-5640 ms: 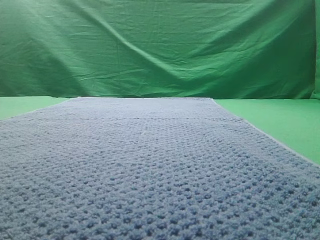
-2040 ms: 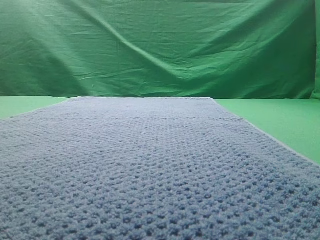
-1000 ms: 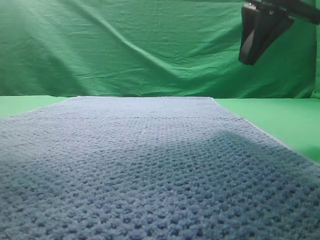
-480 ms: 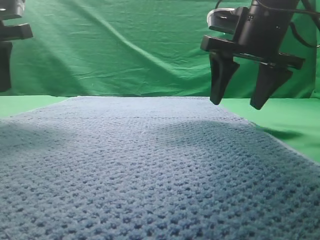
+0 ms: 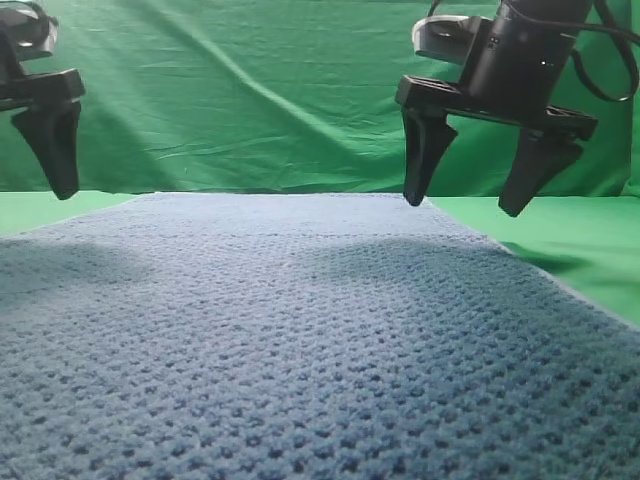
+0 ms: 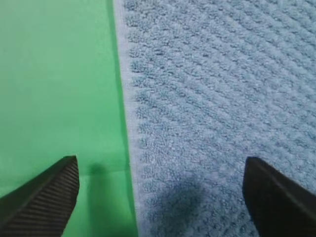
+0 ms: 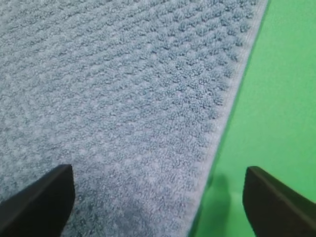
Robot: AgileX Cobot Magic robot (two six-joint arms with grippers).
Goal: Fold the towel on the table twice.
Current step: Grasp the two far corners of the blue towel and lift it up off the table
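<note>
One towel [image 5: 300, 340], two pincers, one desk [image 5: 570, 240], that's the whole count here. The towel is a blue-grey waffle-weave cloth lying flat and unfolded on the bright green desk. In the high view it fills the near part of the shot from the bottom edge up and runs back toward the far edge of the desk, with bare green showing along its right side and a sliver at the far left.

Above its side edges hang the two pincers. The right pincer [image 5: 470, 205] is fully in frame, both dark fingers spread wide and pointing down with nothing between them, hovering over the towel's right edge: one finger above the cloth, the other above bare desk. The left pincer [image 5: 15, 190] is cut off by the left edge of that view, so you only get one finger [image 5: 55, 145] there and can't judge its spread from it.

The wrist views fill that in. The left wrist view looks straight down on the towel's pale hem [image 6: 129, 148], with towel [image 6: 217, 98] on one side and desk [image 6: 54, 84] on the other, and a fingertip [image 6: 44, 202] in each bottom corner, wide apart and empty. The right wrist view shows the same deal mirrored: towel [image 7: 113, 98], hem [image 7: 229, 106], desk [image 7: 281, 98], fingertips [image 7: 39, 205] spread to both corners, holding nothing.

Behind everything hangs a wrinkled green backdrop cloth [image 5: 260, 90], only visible in the high view.
</note>
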